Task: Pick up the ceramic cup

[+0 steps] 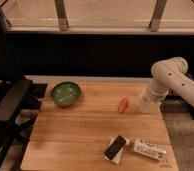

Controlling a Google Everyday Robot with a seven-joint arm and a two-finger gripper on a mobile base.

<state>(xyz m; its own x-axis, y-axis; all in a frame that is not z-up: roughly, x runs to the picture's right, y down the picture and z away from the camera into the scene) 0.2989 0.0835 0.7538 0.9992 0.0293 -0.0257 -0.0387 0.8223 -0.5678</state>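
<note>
The ceramic cup (142, 107) is a small pale round cup near the right edge of the wooden table (90, 130). It shows only partly, low at the end of my white arm (167, 75). My gripper (147, 100) reaches down from the right toward the cup, merging with it in the camera view. I cannot tell whether it holds the cup.
A green bowl (66, 93) stands at the back left of the table. An orange carrot-like item (123, 105) lies just left of the cup. A dark packet (116, 148) and a white packet (149, 150) lie near the front right. A black chair (10, 107) stands to the left.
</note>
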